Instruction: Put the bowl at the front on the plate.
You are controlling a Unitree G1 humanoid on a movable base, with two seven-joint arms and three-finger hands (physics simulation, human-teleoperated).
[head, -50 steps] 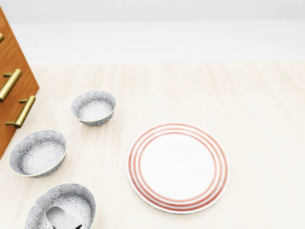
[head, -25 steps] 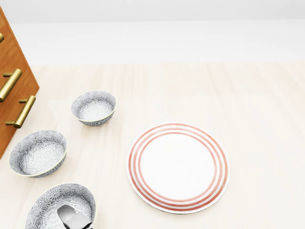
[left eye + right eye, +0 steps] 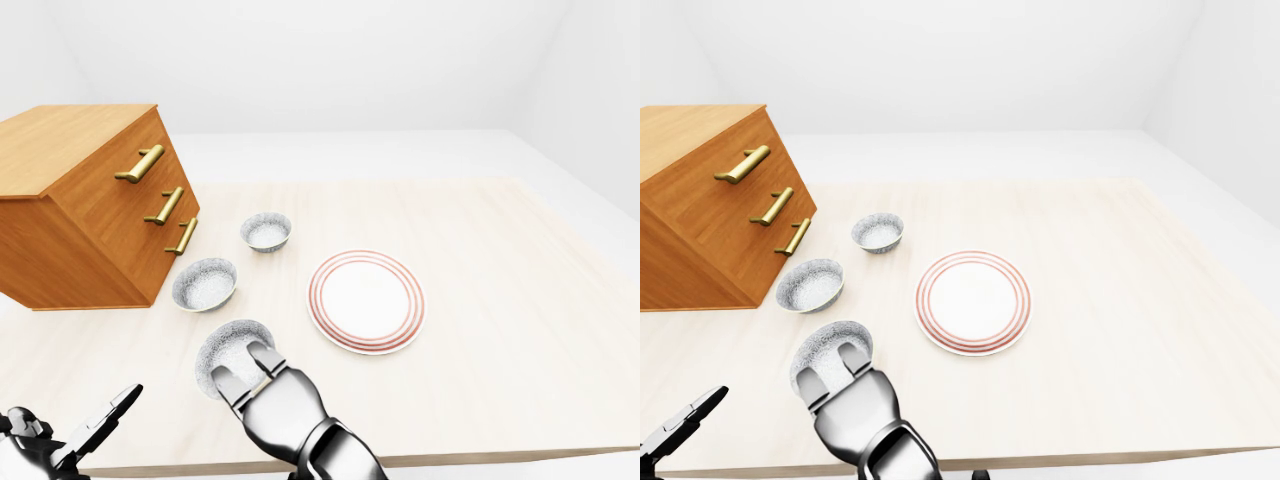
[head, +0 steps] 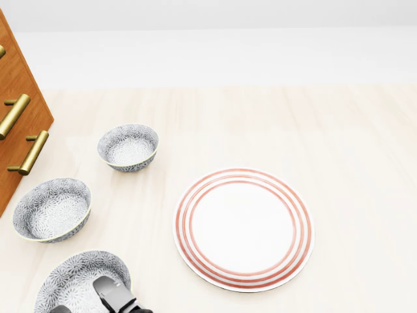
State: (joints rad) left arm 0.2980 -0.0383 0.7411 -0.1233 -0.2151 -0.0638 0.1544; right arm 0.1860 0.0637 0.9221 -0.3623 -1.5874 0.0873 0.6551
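Observation:
Three patterned grey bowls run in a line left of the red-ringed white plate (image 4: pixel 243 228). The bowl nearest the bottom edge (image 3: pixel 232 343) has my right hand (image 3: pixel 245 368) on it. Two fingers (image 4: pixel 109 291) lie stretched over its lower-right rim into the bowl, and the thumb is hidden. The hand looks open, not closed round the rim. My left hand (image 3: pixel 75 433) hovers at the bottom left corner of the left-eye view, fingers spread and empty, well left of that bowl. The plate is bare.
The middle bowl (image 3: pixel 204 284) and the farthest bowl (image 3: pixel 266 231) sit above the near one. A wooden chest of drawers (image 3: pixel 90 200) with brass handles stands at the left. The table edge (image 3: pixel 480 455) runs along the bottom.
In the head view my right hand's fingers have slid rightwards towards the near bowl's right rim. The bowls and plate have not moved.

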